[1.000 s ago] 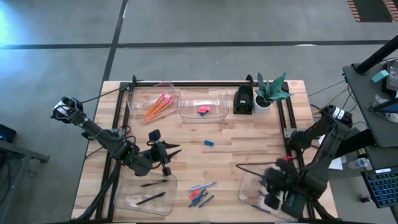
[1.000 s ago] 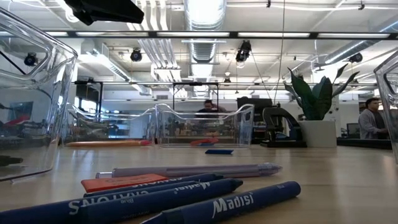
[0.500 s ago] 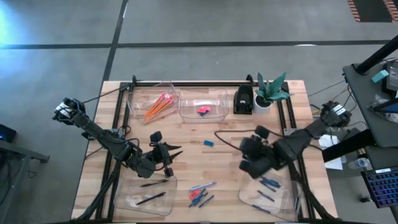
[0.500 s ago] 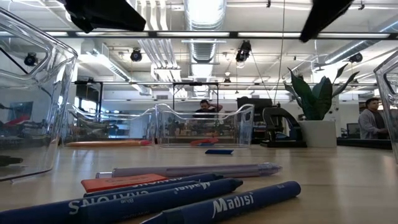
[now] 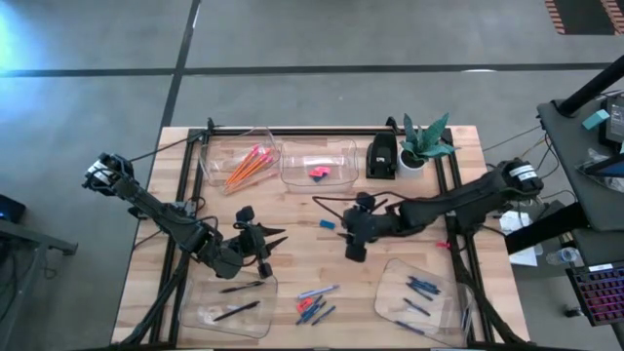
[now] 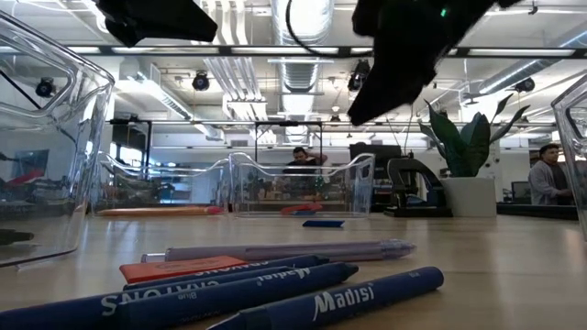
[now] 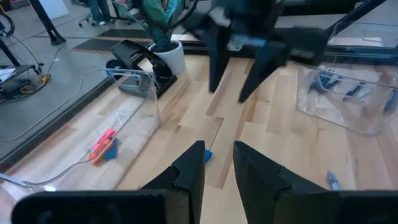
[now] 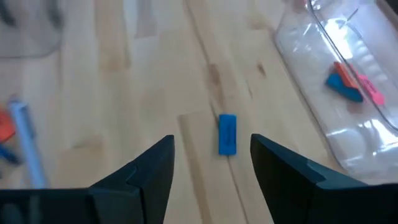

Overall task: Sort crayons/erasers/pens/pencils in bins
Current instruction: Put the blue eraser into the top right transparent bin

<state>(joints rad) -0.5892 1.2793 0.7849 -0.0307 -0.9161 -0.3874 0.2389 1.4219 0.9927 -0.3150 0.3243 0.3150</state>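
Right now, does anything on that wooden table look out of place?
Yes: one small blue eraser block lies alone on bare wood mid-table, outside the clear plastic bin holding the other erasers. The open right gripper hovers beside it.

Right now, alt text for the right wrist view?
The right pincer, open, hangs above a blue eraser lying alone on the wooden table, the eraser showing between its two dark fingers. A clear bin off to one side holds pink and blue erasers.

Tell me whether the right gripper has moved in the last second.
Yes. The right gripper swung from over the front right bin toward the table's middle, near the blue eraser.
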